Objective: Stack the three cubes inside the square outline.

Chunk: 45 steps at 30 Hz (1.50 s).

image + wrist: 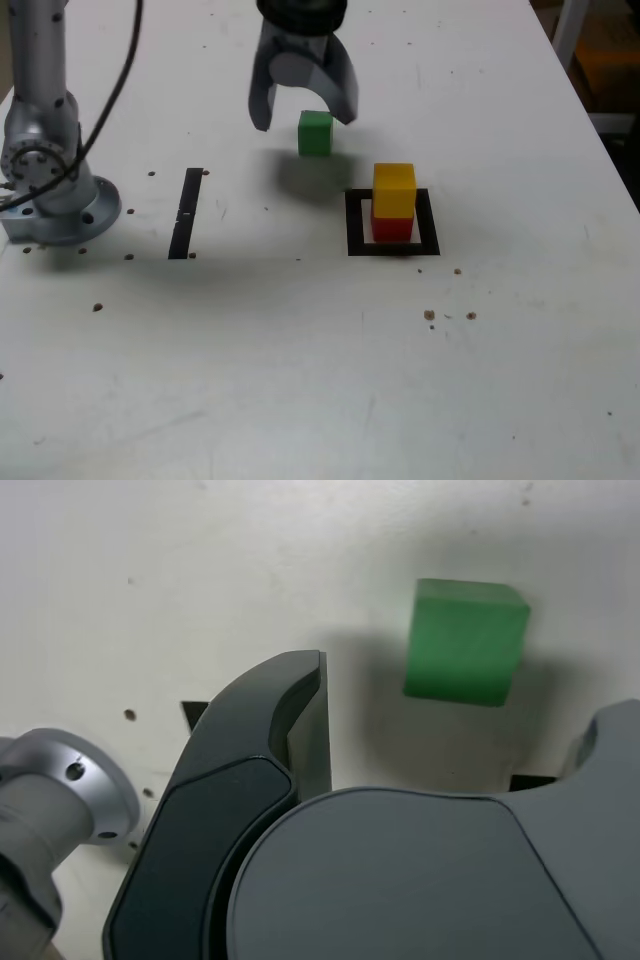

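Observation:
The green cube (pixel 315 132) sits alone on the white table, toward the back. My gripper (pixel 303 122) hangs just above it, open, with its two fingers spread to either side of the cube and nothing held. In the wrist view the green cube (pixel 466 642) lies on the table just beyond the open gripper (pixel 458 715), apart from both fingers. The yellow cube (pixel 394 190) rests on top of the red cube (pixel 392 229). That pair stands inside the square outline (pixel 355 222), on the exterior view's right of the green cube and nearer the camera.
A thin black strip (pixel 186 212) lies on the table at the exterior view's left. The arm's metal base (pixel 55 195) stands at the far left with a black cable (pixel 105 100) hanging by it. Small dark specks dot the table (pixel 300 380).

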{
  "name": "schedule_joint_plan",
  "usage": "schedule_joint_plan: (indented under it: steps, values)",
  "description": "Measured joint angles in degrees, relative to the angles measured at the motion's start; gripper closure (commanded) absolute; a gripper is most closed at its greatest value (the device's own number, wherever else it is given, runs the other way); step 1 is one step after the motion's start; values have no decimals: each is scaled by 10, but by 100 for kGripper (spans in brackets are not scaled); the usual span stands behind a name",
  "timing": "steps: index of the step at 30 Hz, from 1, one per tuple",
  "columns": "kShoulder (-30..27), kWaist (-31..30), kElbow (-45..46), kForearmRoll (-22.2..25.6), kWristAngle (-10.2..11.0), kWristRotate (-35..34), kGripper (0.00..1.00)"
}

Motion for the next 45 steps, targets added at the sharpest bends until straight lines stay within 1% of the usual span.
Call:
schedule_joint_plan:
  steps: [3, 7, 9, 14, 17, 19, 22, 23, 28, 32, 36, 40, 45]
  values:
    - [29, 0, -11, -8, -4, 8, 1]
    - [54, 0, -18, -10, -4, 10, 4]
    - [70, 1, -17, -20, -4, 13, 6]
    - [73, 2, -13, -34, -4, 12, 10]
    - [74, 3, -13, -39, 2, 9, 15]
    - [77, 3, -14, -43, 6, 9, 19]
    - [90, 3, -19, -50, 18, 8, 26]
    - [94, 3, -22, -51, 25, 8, 28]
    - [97, 3, -31, -52, 43, 8, 37]
    - [100, 3, -40, -51, 55, 8, 48]
    - [101, 3, -42, -47, 59, 8, 59]
    - [101, 3, -44, -44, 56, 8, 69]
    - [100, 3, -46, -42, 48, 11, 76]
